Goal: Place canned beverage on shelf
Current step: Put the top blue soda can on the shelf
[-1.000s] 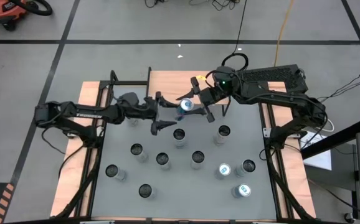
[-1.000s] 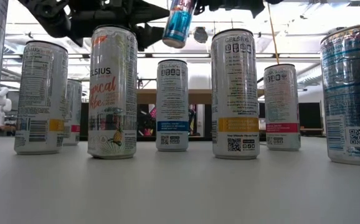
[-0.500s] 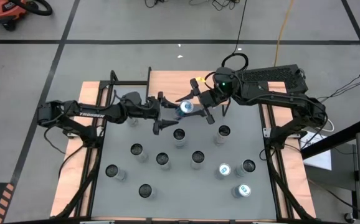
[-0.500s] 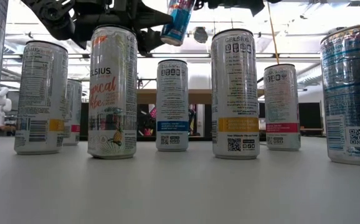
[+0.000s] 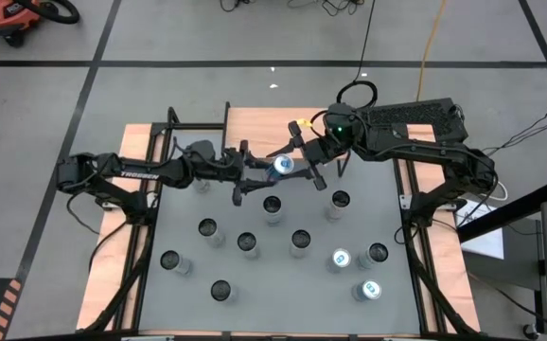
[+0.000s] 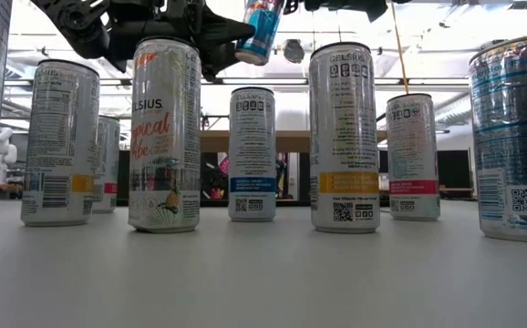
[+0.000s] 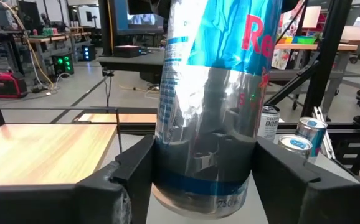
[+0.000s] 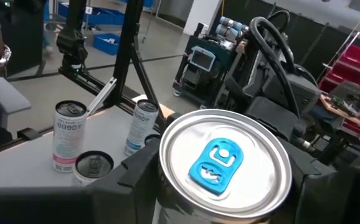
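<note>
Above the grey table point(image 5: 255, 284), the blue can point(image 5: 282, 165) is gripped by both the left gripper point(image 5: 255, 174) and right gripper point(image 5: 304, 163).

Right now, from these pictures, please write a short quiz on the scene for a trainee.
1. True or false: the can stands on the table.
2. Which gripper holds the can at its top end? A) left gripper B) right gripper
3. Fill in: the top of the shelf is made of ___.

Key: 1 false, it is held in the air. 2 B. 3 wood.
</note>
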{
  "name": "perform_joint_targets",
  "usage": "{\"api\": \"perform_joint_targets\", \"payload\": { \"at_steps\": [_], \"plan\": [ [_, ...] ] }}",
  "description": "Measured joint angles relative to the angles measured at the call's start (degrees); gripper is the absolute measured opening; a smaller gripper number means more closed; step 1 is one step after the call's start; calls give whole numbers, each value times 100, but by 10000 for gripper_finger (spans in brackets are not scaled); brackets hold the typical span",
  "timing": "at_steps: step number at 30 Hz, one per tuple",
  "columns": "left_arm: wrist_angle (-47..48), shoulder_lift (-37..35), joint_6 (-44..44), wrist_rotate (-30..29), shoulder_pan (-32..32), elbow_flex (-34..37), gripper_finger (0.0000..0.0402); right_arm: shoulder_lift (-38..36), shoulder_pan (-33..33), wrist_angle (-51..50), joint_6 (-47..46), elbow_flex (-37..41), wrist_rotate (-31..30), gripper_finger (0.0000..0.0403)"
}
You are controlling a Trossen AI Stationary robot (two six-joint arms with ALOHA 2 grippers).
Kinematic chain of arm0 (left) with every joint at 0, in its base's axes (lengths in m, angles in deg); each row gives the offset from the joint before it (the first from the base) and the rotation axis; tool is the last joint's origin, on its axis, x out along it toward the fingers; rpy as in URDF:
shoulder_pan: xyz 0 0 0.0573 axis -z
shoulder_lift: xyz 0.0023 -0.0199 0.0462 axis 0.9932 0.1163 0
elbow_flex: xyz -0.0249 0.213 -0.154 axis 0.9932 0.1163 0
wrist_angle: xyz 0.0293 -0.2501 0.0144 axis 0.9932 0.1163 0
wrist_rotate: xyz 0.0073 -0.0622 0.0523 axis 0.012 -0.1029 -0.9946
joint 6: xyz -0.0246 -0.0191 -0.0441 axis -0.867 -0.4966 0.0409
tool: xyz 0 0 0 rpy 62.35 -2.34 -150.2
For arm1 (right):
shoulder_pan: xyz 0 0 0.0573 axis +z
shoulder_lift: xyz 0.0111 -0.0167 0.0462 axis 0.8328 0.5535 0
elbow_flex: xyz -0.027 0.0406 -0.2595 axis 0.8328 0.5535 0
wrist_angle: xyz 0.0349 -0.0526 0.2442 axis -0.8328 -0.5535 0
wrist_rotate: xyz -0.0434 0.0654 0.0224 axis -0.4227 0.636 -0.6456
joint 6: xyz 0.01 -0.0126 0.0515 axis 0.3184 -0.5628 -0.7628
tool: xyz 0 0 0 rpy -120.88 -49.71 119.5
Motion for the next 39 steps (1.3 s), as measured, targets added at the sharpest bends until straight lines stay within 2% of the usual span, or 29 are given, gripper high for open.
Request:
{"api": "perform_joint_targets", "payload": {
  "at_steps": [5, 9, 16, 21, 27, 33, 39],
  "plan": [
    [4, 0, -64, 4, 2, 1, 214, -4, 6, -38, -381, 0, -132, 190],
    [-11, 0, -45, -15, -2, 4, 213, -11, 9, -117, -672, 0, -307, 213],
    [-15, -86, 89, -483, -3, 6, 213, -11, 7, -147, -1307, 0, -1067, 273],
    [-50, -99, 108, -951, -2, 9, 213, -11, 6, -151, -1436, 0, -1537, 296],
    [-49, -101, 151, -1496, 2, 9, 212, -49, 7, -150, -1721, 0, -1933, 295],
    [-50, -103, 151, -1684, 14, 9, 212, -96, 7, -158, -1808, 1, -1971, 285],
    [-50, -103, 151, -1733, 15, 9, 212, -107, 4, -154, -1891, 2, -2272, 270]
  ]
}}
